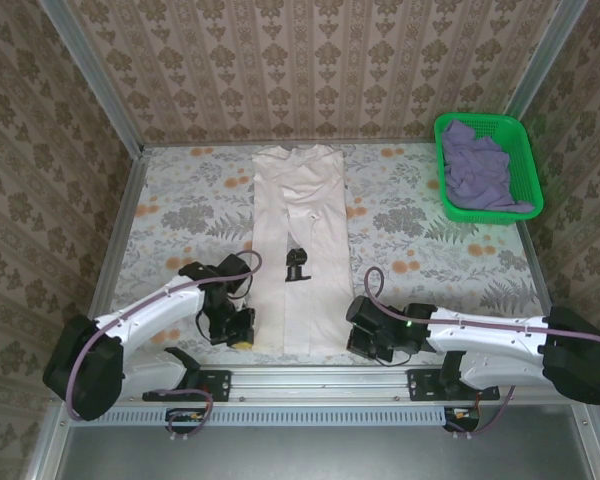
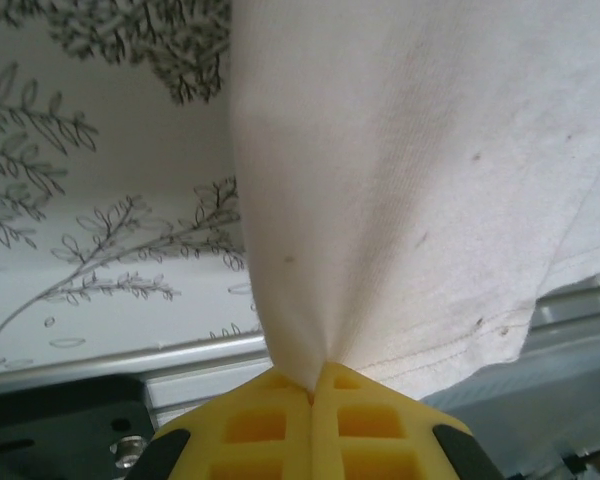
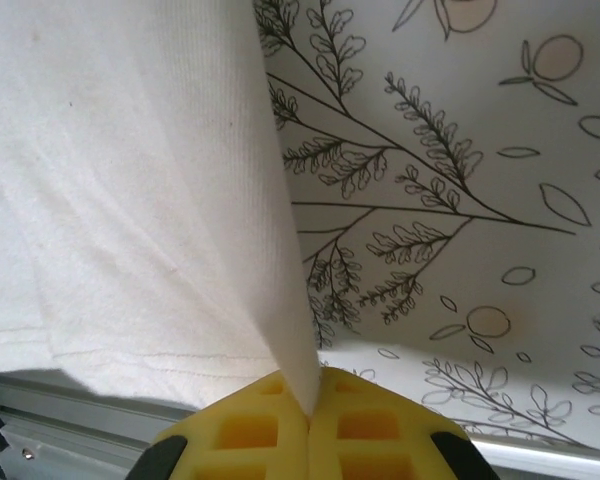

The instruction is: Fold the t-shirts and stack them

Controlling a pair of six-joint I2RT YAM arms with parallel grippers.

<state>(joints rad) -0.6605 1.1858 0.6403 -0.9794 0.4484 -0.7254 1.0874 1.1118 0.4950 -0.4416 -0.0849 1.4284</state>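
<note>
Gripped the white shirt (image 2: 410, 200) at its near hem with the left gripper (image 2: 313, 385) and right gripper (image 3: 310, 400), each clamped tight on a pinch of cloth rising just ahead of the fingertips. Could not make out the right fingertips from above. Showed hem stitching and faint specks at the wrists, with the shirt cut off by the frame. Showed from above the black print (image 1: 297, 266), between and just beyond both grippers, and the purple shirt (image 1: 480, 170), bunched in the basket (image 1: 528, 150) well beyond the right gripper, sleeves indistinct.
</note>
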